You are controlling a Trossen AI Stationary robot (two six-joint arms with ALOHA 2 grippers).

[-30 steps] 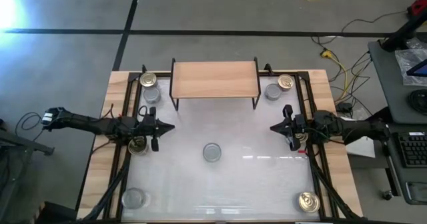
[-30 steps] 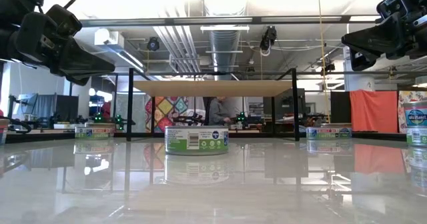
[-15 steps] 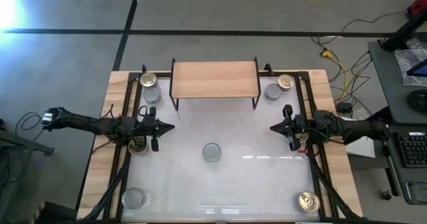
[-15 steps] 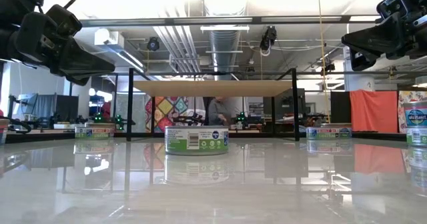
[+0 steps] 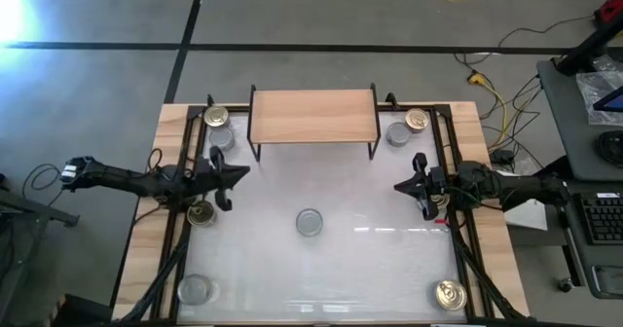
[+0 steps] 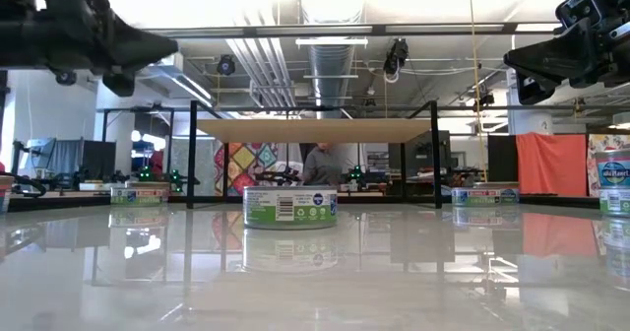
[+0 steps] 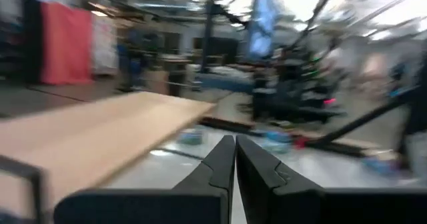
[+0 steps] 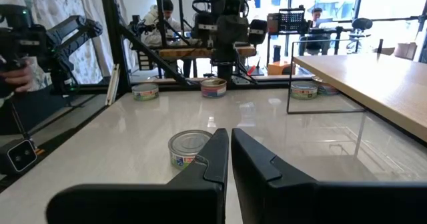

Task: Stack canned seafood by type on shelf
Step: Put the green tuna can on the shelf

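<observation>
Approach step: left gripper [image 5: 241, 170], fingers pressed together, is rising almost straight up; next, opening over a can [image 5: 310, 222].

Shelf [image 5: 313, 115] stands at worktop [image 5: 370, 259] rear; one can [image 5: 310, 222] lies centrally before it, others near corners.

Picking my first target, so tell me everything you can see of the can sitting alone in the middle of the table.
The center can is a short round tin with a silver-grey top, and the low view shows a green-and-white label wrapped around its side. It stands upright on the glossy white table, in front of the shelf, apart from every other can. Nothing touches it; both grippers are off to its sides.
</observation>
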